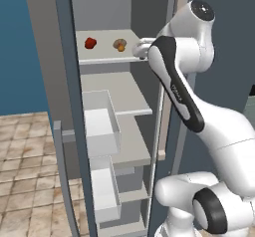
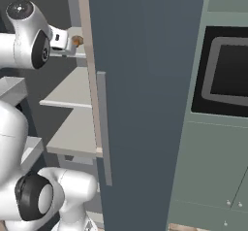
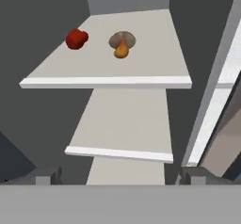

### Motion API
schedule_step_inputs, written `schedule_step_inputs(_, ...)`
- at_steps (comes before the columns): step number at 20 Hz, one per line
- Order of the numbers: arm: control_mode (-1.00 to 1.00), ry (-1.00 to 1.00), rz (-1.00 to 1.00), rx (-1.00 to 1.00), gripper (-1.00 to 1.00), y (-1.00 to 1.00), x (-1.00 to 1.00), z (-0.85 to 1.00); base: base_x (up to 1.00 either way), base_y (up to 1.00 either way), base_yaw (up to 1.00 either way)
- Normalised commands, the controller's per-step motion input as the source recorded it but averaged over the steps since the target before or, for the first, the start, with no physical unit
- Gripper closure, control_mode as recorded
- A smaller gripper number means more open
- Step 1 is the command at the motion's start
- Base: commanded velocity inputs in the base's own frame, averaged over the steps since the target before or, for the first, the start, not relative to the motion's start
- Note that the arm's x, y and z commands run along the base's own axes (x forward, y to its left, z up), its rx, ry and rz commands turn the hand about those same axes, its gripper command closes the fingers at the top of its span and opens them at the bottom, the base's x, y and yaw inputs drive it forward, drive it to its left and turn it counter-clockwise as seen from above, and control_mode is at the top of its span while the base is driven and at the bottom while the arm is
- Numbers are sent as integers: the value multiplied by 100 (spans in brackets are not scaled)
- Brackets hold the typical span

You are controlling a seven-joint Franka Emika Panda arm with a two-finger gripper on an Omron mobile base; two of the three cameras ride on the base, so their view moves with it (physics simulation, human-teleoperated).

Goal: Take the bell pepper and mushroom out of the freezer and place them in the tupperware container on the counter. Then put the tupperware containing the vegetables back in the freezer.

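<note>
Mushroom [image 3: 122, 43] lies on the top shelf [image 3: 141, 72] of the freezer [image 1: 107, 12], its orange end toward the shelf's front edge. Bell pepper [image 3: 76, 38] sits beside it, apart. Gripper [image 3: 120, 173] hangs before the shelf, fingers apart, holding nothing.

One bell pepper [image 3: 76, 39], one mushroom [image 3: 122, 43] (perhaps).

Red bell pepper [image 3: 76, 39] beside mushroom [image 3: 122, 43], apart, on upper freezer shelf [image 3: 141, 70]
</note>
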Motion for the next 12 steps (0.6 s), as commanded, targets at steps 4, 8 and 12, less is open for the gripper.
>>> schedule_step_inputs(4,-100,0,0,0,-100,19,56,0,0,0,0)
schedule_step_inputs(8,-100,0,0,-2,-100,21,62,0,0,0,0)
schedule_step_inputs(12,-100,0,0,-6,-100,10,66,0,0,0,0)
